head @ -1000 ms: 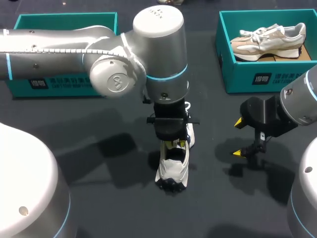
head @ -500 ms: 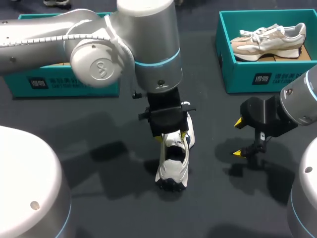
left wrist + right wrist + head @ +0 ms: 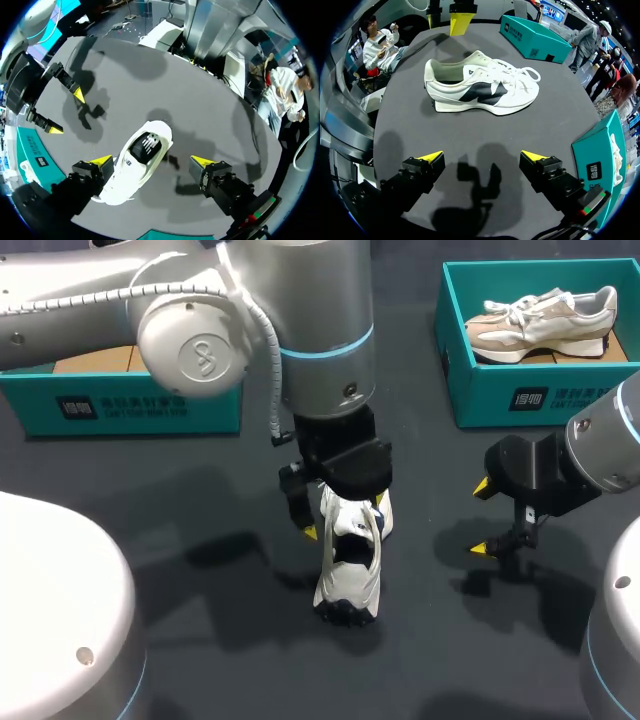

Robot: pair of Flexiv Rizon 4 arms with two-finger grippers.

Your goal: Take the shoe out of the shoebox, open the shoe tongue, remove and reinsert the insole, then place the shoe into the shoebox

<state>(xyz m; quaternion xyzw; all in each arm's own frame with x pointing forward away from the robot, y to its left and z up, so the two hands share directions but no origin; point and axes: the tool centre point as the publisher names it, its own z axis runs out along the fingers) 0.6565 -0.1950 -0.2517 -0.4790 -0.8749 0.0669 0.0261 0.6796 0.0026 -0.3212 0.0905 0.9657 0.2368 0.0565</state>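
Over the last second the left arm has swung up and turned its wrist above the white shoe (image 3: 347, 562), so the left gripper (image 3: 346, 515) now sits at a slant across the shoe's far end; the shoe and the right arm have kept their places. At the far left stands a teal shoebox (image 3: 130, 412), partly hidden by the left arm. The left gripper's fingers are spread wide to either side of the shoe, one tip just beside its flank and the other well apart from it, gripping nothing. The shoe stands on its sole on the dark table (image 3: 200, 550), between the two boxes, heel near and laces far. To its right the right gripper (image 3: 483, 517) hangs over bare table with fingers spread and nothing between them. At the far right a second teal shoebox (image 3: 520, 395) holds a beige shoe (image 3: 545, 325).
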